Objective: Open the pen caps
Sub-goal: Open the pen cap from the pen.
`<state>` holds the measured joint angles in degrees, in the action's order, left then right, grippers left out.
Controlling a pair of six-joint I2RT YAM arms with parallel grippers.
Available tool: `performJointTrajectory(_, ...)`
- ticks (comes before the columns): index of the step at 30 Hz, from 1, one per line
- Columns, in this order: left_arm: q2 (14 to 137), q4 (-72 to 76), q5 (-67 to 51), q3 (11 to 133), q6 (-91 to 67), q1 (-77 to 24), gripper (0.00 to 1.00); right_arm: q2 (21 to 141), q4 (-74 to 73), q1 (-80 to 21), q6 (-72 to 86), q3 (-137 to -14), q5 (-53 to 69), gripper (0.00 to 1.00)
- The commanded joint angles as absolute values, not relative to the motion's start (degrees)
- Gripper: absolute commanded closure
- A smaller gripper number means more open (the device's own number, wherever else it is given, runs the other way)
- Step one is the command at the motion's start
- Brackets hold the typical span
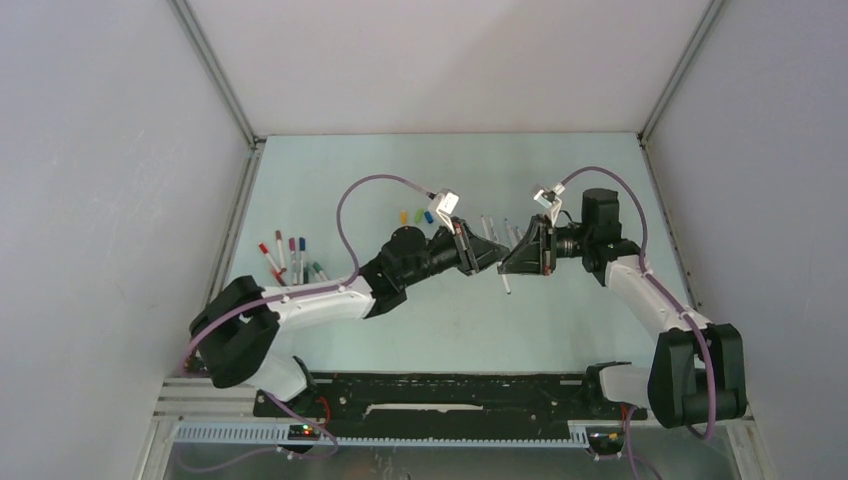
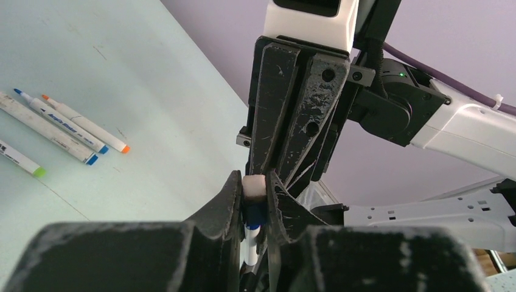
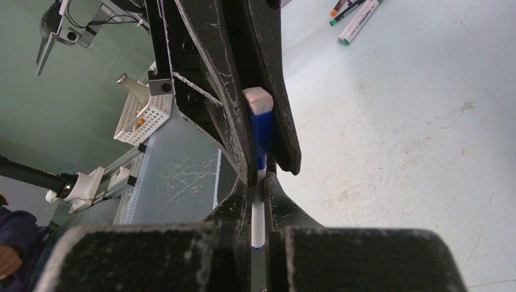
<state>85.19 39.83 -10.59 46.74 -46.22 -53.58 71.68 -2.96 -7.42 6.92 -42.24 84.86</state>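
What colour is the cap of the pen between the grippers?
The cap is blue with a white end; best in right wrist view.

bright even light, blurred near foregrounds

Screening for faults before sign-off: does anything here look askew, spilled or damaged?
Nothing stands out. The left claw grips a pen's blue cap, the right claw its white barrel, in mid-air; loose pens lie flat on the table.

Black fingers (image 3: 281,103) cover most of the blue cap (image 3: 260,131) and the white barrel (image 3: 258,222) — their joint is in sight. From above, the loose caps (image 1: 417,215) are coloured specks, shapes unreadable. The left wrist view's edge crops two lying pens (image 2: 45,129).
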Motion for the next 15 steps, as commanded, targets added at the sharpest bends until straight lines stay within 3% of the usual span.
performJointTrajectory(1, 80.8, 41.6, -5.7, 51.3, -44.0, -52.5, 0.97, 72.6, -3.7, -8.7, 5.3, -44.3, 85.2, 1.0)
performJointTrajectory(8, 76.9, 43.9, 1.7, 50.5, -41.9, -47.8, 1.0, 76.2, -5.8, -13.3, 3.3, -44.5, 83.8, 1.0)
performJointTrajectory(15, 73.1, 46.8, 7.0, 49.2, -40.8, -42.5, 1.0, 81.6, -17.7, -17.6, -5.6, -49.2, 80.7, 1.0)
